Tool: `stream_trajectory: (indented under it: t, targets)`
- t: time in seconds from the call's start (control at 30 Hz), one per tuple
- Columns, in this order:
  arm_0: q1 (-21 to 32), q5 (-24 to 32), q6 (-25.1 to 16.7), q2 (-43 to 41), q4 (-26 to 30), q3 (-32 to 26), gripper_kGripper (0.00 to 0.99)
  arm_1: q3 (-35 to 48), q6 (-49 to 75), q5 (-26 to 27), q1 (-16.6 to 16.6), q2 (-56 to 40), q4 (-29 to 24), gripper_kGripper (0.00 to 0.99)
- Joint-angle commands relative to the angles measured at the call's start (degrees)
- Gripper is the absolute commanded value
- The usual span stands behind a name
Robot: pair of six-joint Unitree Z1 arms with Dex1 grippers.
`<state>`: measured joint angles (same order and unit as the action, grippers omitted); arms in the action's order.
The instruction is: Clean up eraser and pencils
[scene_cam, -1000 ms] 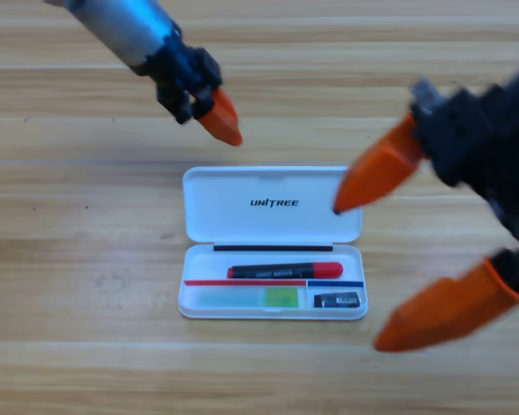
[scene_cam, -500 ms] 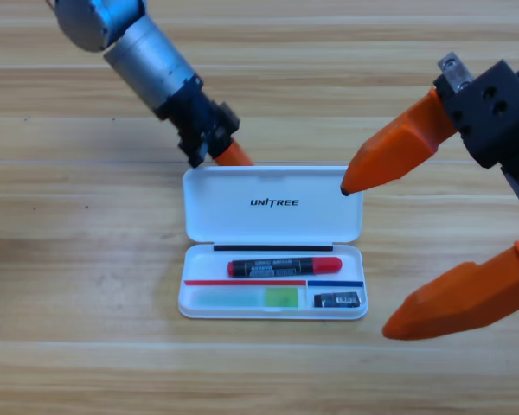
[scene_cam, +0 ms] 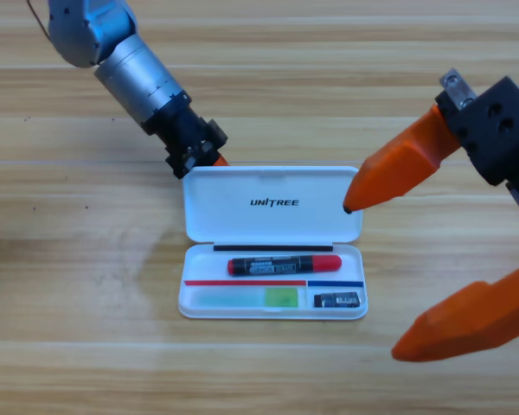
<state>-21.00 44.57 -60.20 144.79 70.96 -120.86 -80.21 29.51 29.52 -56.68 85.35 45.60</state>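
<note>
The white case lies open, its lid [scene_cam: 311, 216] flat behind the tray [scene_cam: 185, 304]. Inside, the black pencil [scene_cam: 284, 264] with a red cap fills the upper slot. Below it a flat pale-blue and green piece [scene_cam: 247, 297] lies at the lower left and the small black eraser [scene_cam: 337, 300] at the lower right. My left gripper [scene_cam: 213, 160] points down at the lid's back left corner, mostly hidden behind that edge. To the right of the case my right gripper [scene_cam: 372, 281] hangs large and open, holding nothing, its upper tip over the lid's right corner.
The wooden table [scene_cam: 78, 285] surrounds the case on all sides. The left arm [scene_cam: 125, 60] slants in from the top left. The right arm's black body [scene_cam: 502, 121] fills the right edge.
The left gripper has come down and inward from the table behind the case to the lid's back left corner. The right gripper has drifted slightly right and up. The case contents have not moved.
</note>
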Motion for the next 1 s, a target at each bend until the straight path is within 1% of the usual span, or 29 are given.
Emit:
stream_trajectory:
  t: [0.03, 0.47, 0.67, 0.73, 1.0]
  targets:
    - [0.4, 1.1, -0.6, -1.2, 1.4, 1.7, 0.0, 1.7, -0.6, 0.4, 1.4, -2.9, -0.6, 0.99]
    - [-1.6, 2.5, -0.9, -7.2, 1.5, 6.7, 0.0, 1.5, -0.7, 0.6, 1.4, -2.3, -0.6, 0.99]
    - [-2.6, 2.4, -2.3, -6.7, 0.8, 9.1, 0.0, 1.5, -0.7, 0.6, 1.4, -2.0, -0.6, 0.99]
    - [-3.3, 2.4, -3.5, -6.7, 0.6, 10.2, 0.0, 1.5, -0.7, 0.6, 1.4, -1.9, -0.6, 0.99]
    - [-4.7, 1.1, -3.8, -5.8, -0.4, 11.6, 0.0, 1.5, -0.9, 0.9, 1.4, -1.9, -0.6, 0.99]
